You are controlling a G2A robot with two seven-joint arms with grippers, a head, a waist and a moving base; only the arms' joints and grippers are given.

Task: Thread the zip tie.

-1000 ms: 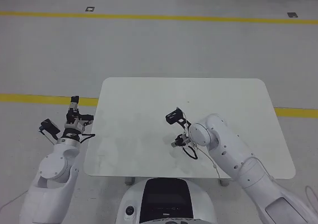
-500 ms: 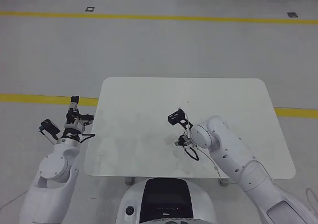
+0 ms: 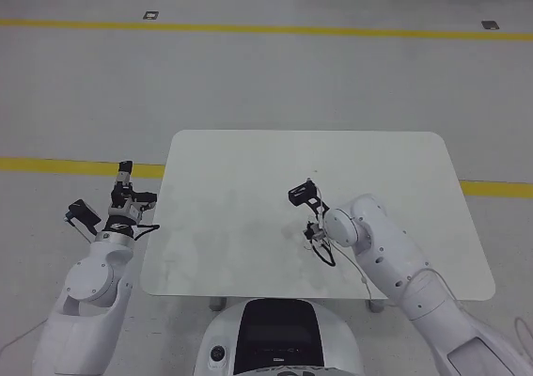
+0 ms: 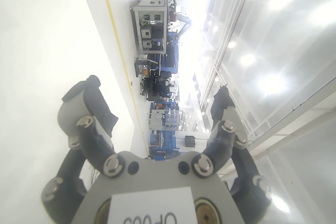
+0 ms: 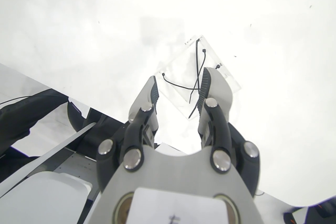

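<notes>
Top view: the left gripper [image 3: 130,183] sits off the left edge of the tabletop [image 3: 247,169], well apart from the work. The right gripper [image 3: 314,232] hangs over the middle of the tabletop, a bit right of centre and on the near half. That arm is the one on the job.

Left wrist view: the left gripper [image 4: 157,83] is spread wide and holds nothing. It points past the tabletop [image 4: 39,51] corner toward the room. A white label [image 4: 152,206] on its base carries print that is cut off at the edge, so it is left unread.

Right wrist view: the right gripper [image 5: 179,75] is at a medium spread and empty. Below it a clear plate [image 5: 181,62] lies flat on the tabletop [image 5: 78,12]. Several black zip ties [image 5: 197,57] lie crossed on the plate, and one finger overlaps them in this view. Whether it touches them you cannot tell. A white label [image 5: 178,206] on this base has a mark that is too cropped to read.

Judgement: the step is picking one tie, and no threading has started.
- Choose a strap section clear of the crossing point, or you will likely lift two at once.
- Come down square with the fingers straddling the strap across its width.
- Pinch near the head end so the tail stays free to feed.
- Watch that the plate does not slide or lift with the tie
</notes>
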